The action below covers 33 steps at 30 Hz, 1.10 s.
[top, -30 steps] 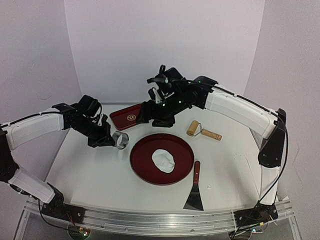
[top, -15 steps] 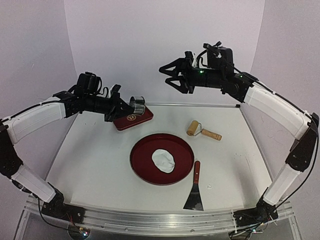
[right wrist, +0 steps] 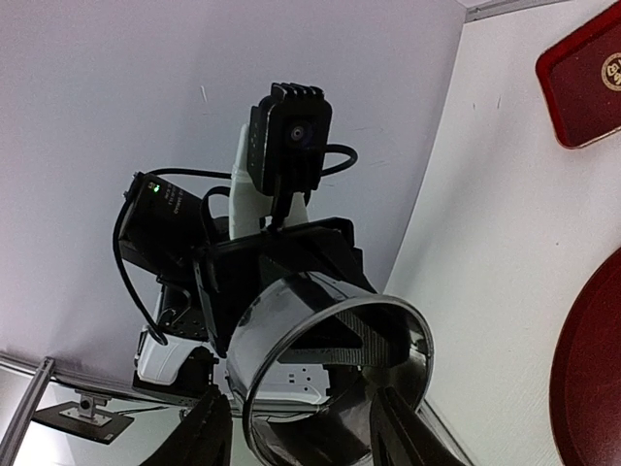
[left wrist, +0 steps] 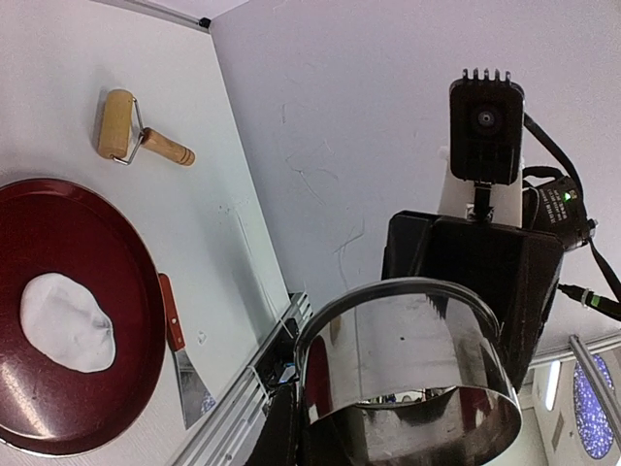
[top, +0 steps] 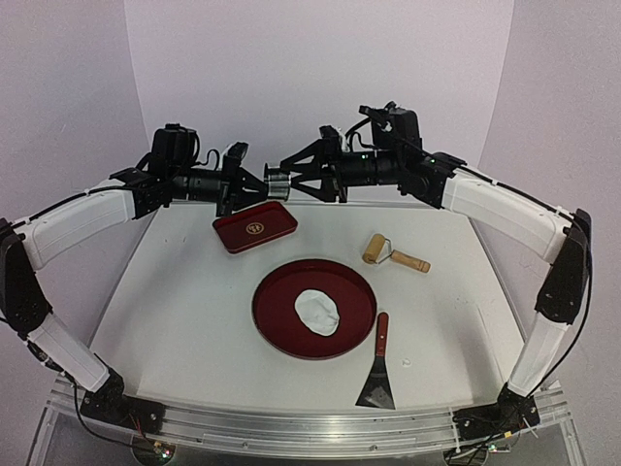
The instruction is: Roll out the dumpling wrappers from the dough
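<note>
ring cutter point(top: 278, 180): aloft | rolling pin point(top: 376, 249): right rear | spatula point(top: 376, 379): beside round red tray point(top: 272, 311)

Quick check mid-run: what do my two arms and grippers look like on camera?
The left arm and right arm have white shells over black joints. The left gripper and right gripper are black, two-fingered, with black cables at the wrists. Each wrist carries a black camera on a white mount. A green light glows near the right wrist.

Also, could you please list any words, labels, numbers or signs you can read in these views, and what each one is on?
Round gold emblem on the rectangular red tray: too small to read.
No other word, number or label shows in any view.
</note>
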Motion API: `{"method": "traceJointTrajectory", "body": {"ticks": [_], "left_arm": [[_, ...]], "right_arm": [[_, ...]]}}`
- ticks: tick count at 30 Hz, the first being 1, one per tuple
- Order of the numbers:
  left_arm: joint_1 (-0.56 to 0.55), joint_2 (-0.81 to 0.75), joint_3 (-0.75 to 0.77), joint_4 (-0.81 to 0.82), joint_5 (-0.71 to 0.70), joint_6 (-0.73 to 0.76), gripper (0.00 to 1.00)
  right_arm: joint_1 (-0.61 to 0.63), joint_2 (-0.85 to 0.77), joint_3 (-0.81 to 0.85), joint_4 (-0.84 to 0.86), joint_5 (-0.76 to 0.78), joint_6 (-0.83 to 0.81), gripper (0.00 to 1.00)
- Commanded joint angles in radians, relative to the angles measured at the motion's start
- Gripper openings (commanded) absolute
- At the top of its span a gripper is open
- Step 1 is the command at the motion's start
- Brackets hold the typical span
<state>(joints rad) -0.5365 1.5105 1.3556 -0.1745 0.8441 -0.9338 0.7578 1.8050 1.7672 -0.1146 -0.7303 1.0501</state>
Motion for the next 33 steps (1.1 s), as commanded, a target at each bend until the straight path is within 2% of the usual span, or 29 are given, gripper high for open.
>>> {"method": "traceJointTrajectory", "body": {"ticks": [1,6,11,17,22,24,25,27,29,31,33], "left_arm": [[0.004,0.0,0.042,0.05,0.032,-0.01,0.0],[0.004,-0.002,0.034,0.05,0.027,-0.015,0.0],[0.004,0.0,0.033,0.054,0.029,-0.019,0.0],[0.004,0.009,0.038,0.061,0.033,-0.022,0.0],[0.004,0.013,0.042,0.048,0.033,-0.02,0.0],[0.004,0.016,0.044,0.034,0.033,-0.019,0.02],[0.004,0.014,0.044,0.023,0.027,-0.016,0.1],[0.005,-0.001,0.036,-0.003,-0.001,-0.006,0.37],[0.009,-0.026,0.021,-0.036,-0.035,0.009,0.59],[0.02,-0.057,-0.004,-0.07,-0.059,0.02,0.74],[0.032,-0.094,-0.04,-0.101,-0.088,0.025,0.82]], "right_arm": [[-0.001,-0.004,0.057,0.071,-0.06,0.021,0.44],[0.0,-0.002,0.06,0.085,-0.081,0.035,0.31],[0.001,0.007,0.061,0.14,-0.108,0.081,0.26],[0.009,0.014,0.049,0.188,-0.115,0.119,0.14],[0.02,0.02,0.039,0.215,-0.105,0.136,0.0],[0.024,0.019,0.038,0.22,-0.097,0.138,0.0],[0.025,0.017,0.039,0.22,-0.092,0.137,0.0],[0.025,0.007,0.036,0.216,-0.076,0.137,0.0],[0.025,-0.005,0.03,0.201,-0.058,0.134,0.0],[0.025,-0.014,0.043,0.105,-0.022,0.087,0.0],[0.025,-0.021,0.065,-0.045,0.033,0.022,0.0]]}}
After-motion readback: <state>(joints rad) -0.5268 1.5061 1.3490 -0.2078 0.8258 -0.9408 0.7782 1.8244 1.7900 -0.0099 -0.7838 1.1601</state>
